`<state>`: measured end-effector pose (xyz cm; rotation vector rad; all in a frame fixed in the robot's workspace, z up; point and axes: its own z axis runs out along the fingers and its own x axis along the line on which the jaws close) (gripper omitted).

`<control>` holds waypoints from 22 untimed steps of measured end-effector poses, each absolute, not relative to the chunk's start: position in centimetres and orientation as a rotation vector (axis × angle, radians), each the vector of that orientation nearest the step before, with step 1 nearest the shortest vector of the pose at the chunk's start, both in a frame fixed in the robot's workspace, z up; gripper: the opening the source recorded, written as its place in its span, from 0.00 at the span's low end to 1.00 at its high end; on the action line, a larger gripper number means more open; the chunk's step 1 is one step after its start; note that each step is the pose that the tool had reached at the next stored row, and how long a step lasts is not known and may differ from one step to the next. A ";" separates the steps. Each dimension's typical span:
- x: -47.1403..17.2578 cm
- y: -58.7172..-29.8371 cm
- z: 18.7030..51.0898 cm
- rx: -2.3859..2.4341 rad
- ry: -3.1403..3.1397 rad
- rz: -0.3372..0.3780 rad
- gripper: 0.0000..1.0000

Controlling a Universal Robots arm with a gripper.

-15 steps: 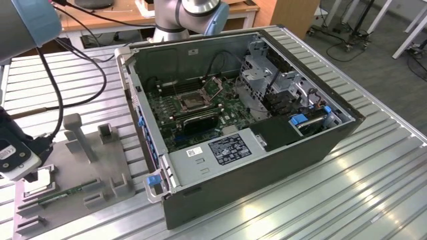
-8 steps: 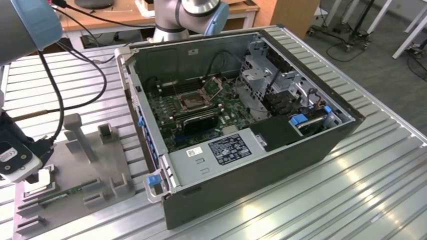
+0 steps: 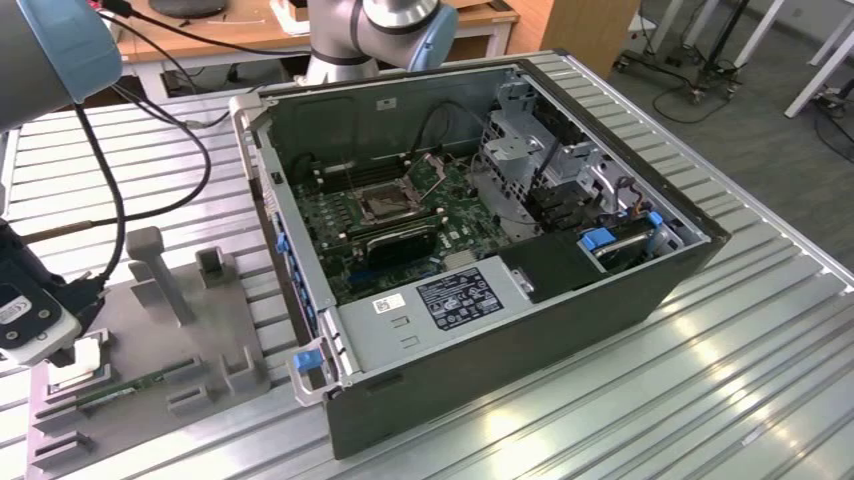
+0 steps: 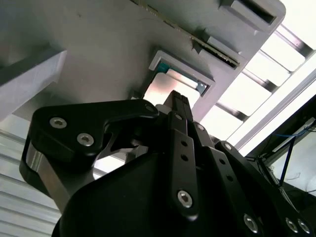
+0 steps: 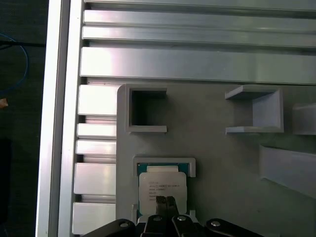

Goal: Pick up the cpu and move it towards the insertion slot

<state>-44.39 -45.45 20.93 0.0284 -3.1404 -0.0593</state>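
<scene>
An open computer case [image 3: 534, 340] lies on the ribbed metal worktop [image 3: 747, 340], the insertion slot [image 3: 387, 205] on its green motherboard [image 3: 447, 245]. At the exterior view's left, over a grey fixture plate [image 5: 212, 163], the gripper [image 5: 165, 200] hangs, fingers [image 5: 159, 200] together, just above the cpu [image 5: 163, 181] lying flat in its nest.

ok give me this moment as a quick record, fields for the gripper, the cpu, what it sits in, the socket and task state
gripper: black two-finger gripper, shut, tips over the chip; contact cannot be told
cpu: small square chip with shiny silver metal top, flat in a square recess
holder: grey plastic fixture plate on the ribbed metal table
insertion slot: square black socket with silvery frame on the green motherboard, inside the open dark computer case
task state: cpu not yet lifted
</scene>
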 end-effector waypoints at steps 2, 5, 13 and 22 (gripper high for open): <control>-44.4 -45.3 20.9 0.028 -3.140 -0.059 0.11; -44.4 -45.2 20.9 0.029 -3.140 -0.059 0.11; -44.4 -45.1 20.8 0.029 -3.140 -0.059 0.11; -44.4 -45.1 20.8 0.029 -3.140 -0.059 0.47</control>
